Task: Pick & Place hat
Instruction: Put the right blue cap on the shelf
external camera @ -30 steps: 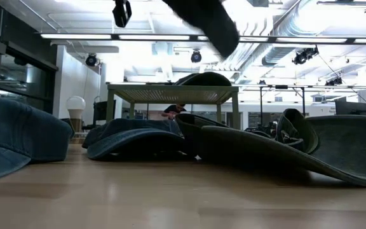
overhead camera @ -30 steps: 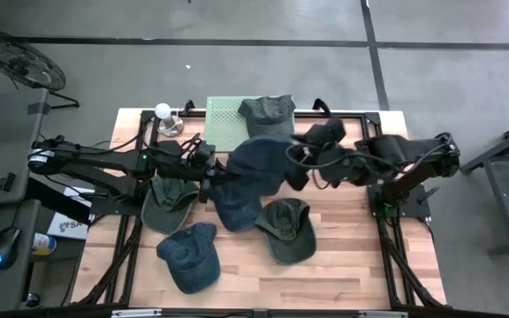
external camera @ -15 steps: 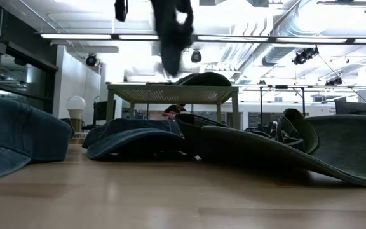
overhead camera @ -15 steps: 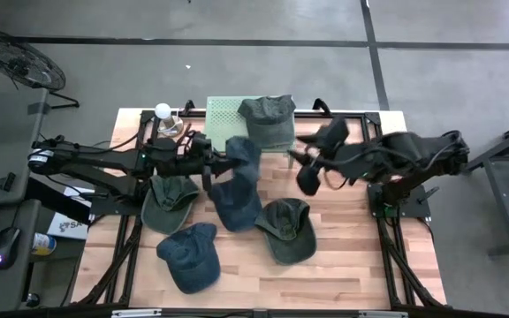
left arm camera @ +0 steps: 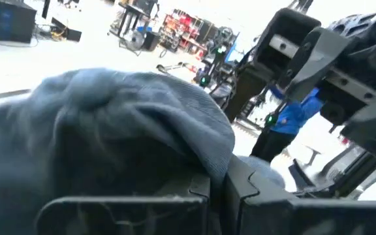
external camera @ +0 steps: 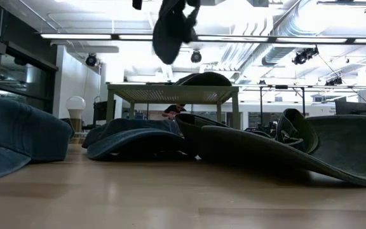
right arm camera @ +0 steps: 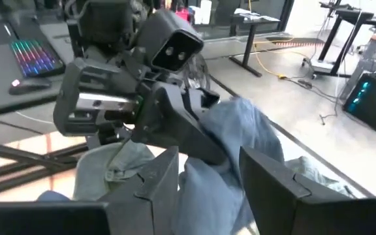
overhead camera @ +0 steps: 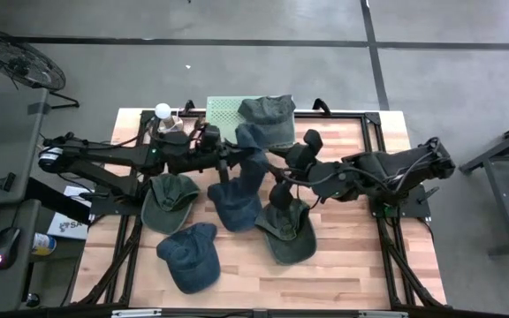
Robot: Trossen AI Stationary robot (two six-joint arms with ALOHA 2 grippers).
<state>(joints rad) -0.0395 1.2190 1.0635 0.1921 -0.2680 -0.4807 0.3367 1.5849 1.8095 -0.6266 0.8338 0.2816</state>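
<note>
My left gripper (overhead camera: 228, 161) is shut on a blue denim hat (overhead camera: 253, 152), held high above the table's middle; in the low view the hat (external camera: 170, 28) hangs at the top. My right gripper (overhead camera: 281, 190) is open and holds nothing. It hovers just to the right of the held hat, above an olive hat (overhead camera: 288, 231). Its wrist view looks between its fingers at the left gripper and the blue hat (right arm camera: 240, 140). Another olive hat (overhead camera: 268, 109) rests on a green stand (overhead camera: 224, 119) at the far edge. My left gripper pinches the blue hat's cloth (left arm camera: 201, 160) between its two fingers, coming level from the table's left. The cloth bunches over the fingertips and hides which part is held. The hat is lifted clear and droops slack below the fingers.
Several hats lie on the wooden table: an olive one (overhead camera: 168, 200), a blue one (overhead camera: 234, 205) under the held hat, another blue one (overhead camera: 191, 256) near the front. A white bulb lamp (overhead camera: 163, 115) stands at the far left. Bare wood shows along the near right.
A second ago both grippers held the blue hat spread out between them. My right gripper let go, then moved slightly left and nearer, over the olive hat. My left gripper moved right and toward the far edge; the hat now hangs bunched from it alone.
</note>
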